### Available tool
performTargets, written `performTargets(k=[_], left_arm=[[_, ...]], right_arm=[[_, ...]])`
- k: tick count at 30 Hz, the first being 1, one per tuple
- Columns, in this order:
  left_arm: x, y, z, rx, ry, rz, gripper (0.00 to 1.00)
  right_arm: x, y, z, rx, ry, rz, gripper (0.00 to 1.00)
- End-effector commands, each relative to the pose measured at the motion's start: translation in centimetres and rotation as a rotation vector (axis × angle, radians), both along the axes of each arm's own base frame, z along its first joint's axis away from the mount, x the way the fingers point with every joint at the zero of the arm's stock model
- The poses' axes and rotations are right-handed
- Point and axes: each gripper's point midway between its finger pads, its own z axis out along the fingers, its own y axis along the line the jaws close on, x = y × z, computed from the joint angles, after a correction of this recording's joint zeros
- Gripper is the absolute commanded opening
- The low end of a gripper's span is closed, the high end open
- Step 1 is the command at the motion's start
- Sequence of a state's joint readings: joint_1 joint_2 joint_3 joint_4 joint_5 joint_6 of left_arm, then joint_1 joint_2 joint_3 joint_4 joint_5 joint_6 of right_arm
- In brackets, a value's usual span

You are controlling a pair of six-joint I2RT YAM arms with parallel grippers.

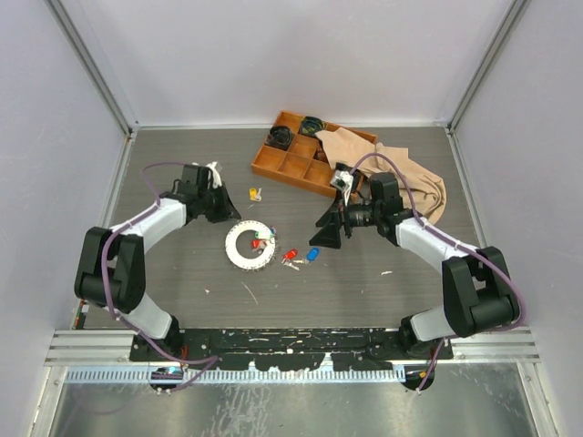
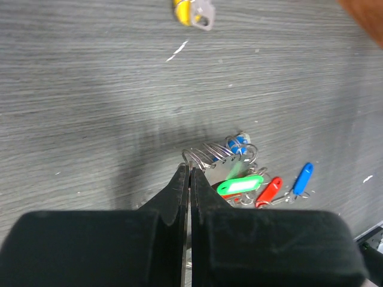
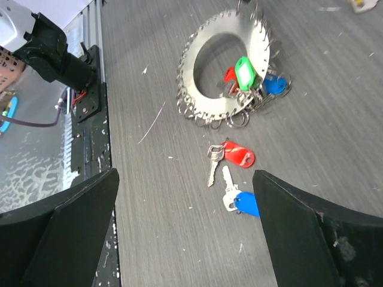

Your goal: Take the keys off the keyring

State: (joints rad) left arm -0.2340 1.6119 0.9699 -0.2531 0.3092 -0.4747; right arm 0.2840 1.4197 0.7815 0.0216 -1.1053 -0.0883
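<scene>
The left tool (image 2: 190, 174) fills the bottom of its wrist view, its two black fingers pressed flat together. Their tips sit at the rim of the keyring (image 2: 230, 170), against its wire loops; whether a loop is pinched between them I cannot tell.

The right wrist view shows the right tool (image 3: 185, 176) with its fingers spread wide. Between them lie two keys off the ring, the red key (image 3: 236, 154) and, just beside it, the blue key (image 3: 242, 202). Beyond these it shows the whole keyring (image 3: 200, 84): a flat silver disc with a hole, loops all round its edge, and green, red and blue tags bunched on one side.

Only the top view shows the layout. The keyring (image 1: 235, 244) lies mid-table (image 1: 182, 282) between the tools, and the yellow key (image 1: 255, 194) lies apart, farther back. An orange tray (image 1: 291, 164) stands at the far edge, with a beige cloth (image 1: 405, 173) partly over it.

The left arm bends its elbow outward at the left, and its forearm reaches in, wrist tipped down. The right arm mirrors it, with the right tool (image 1: 328, 228) well above the table and pointing left toward the loose keys.
</scene>
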Motion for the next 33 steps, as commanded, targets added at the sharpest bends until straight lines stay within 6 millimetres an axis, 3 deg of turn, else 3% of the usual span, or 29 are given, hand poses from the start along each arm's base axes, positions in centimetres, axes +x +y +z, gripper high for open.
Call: performTargets(k=[1, 5, 9, 12, 16, 19, 26, 33], left_arm=[[0.8, -1.1, 3.8, -0.022, -0.148, -0.04, 0.0], [0.1, -2.3, 5.3, -0.033, -0.22, -0.082, 0.0], [-0.8, -3.5, 7.0, -0.023, -0.296, -0.129, 0.0], [-1.7, -4.0, 8.4, -0.023, -0.358, -0.151, 0.0], [-2.6, -3.9, 10.3, -0.03, -0.441, -0.159, 0.0], [-3.1, -3.8, 11.7, -0.042, -0.5, -0.159, 0.0], [-4.2, -5.1, 13.2, -0.057, -0.558, -0.217, 0.0], [-4.7, -6.6, 12.9, -0.054, -0.553, -0.263, 0.0]], right_arm=[[-0.4, 1.5, -0.1, 0.058, 0.026, 0.016, 1.0], [-0.6, 3.6, -1.0, 0.043, 0.051, 0.015, 1.0], [1.7, 5.3, -0.4, 0.075, 0.076, -0.052, 0.99], [3.2, 5.9, -1.3, 0.081, 0.032, -0.066, 0.94], [4.6, 7.0, -2.7, 0.017, -0.005, -0.029, 0.8], [5.0, 7.6, -3.3, -0.024, -0.035, -0.028, 0.8], [3.8, 9.6, -2.3, 0.04, -0.041, 0.066, 0.82], [4.9, 10.3, -2.8, 0.04, -0.076, 0.027, 0.82]])
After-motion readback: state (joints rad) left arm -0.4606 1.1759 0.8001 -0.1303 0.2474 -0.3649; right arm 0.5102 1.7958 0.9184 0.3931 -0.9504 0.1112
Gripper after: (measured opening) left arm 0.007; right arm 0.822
